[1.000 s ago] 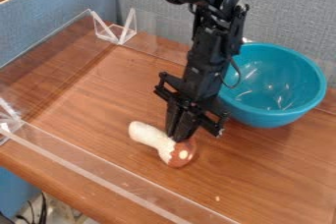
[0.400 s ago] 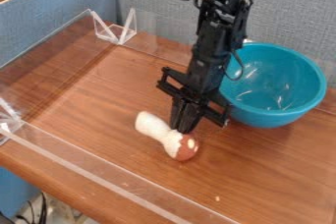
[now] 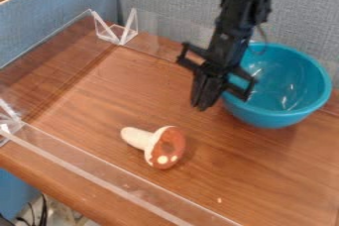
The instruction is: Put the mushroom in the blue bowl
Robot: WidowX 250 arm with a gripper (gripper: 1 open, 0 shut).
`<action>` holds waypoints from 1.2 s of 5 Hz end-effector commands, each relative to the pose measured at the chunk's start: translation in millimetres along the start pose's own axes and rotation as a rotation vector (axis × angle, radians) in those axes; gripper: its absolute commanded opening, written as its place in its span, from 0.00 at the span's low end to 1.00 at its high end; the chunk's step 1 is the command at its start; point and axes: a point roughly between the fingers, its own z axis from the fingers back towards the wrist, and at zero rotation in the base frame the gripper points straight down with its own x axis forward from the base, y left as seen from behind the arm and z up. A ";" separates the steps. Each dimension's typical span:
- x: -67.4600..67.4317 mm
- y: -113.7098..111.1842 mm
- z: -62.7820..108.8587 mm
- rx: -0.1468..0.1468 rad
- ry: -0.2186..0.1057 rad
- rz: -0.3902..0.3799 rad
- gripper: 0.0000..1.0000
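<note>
The mushroom (image 3: 155,145) lies on its side on the wooden table, with its orange-brown cap toward the front and its cream stem pointing left. Nothing touches it. The teal-blue bowl (image 3: 286,87) stands at the right and nothing shows inside it. My gripper (image 3: 204,101) hangs above the table just left of the bowl's rim. It points down, its fingers are pressed together, and nothing is between them. It is well up and to the right of the mushroom.
A low clear acrylic wall (image 3: 79,175) runs along the table's front edge and left side. A clear plastic stand (image 3: 119,28) sits at the back left. A blue partition (image 3: 172,2) closes off the back.
The gripper shut at the mushroom, then rose and moved back and right toward the bowl without it. The mushroom stayed on the table, shifted slightly left.
</note>
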 end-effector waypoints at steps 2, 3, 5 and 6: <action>-0.6 0.3 -12.0 0.040 -0.001 -0.112 1.00; -1.6 -1.0 -21.3 0.051 0.022 -0.162 1.00; -8.2 0.2 -44.6 0.040 0.074 -0.119 1.00; -3.1 -1.4 -45.2 0.029 0.100 -0.057 1.00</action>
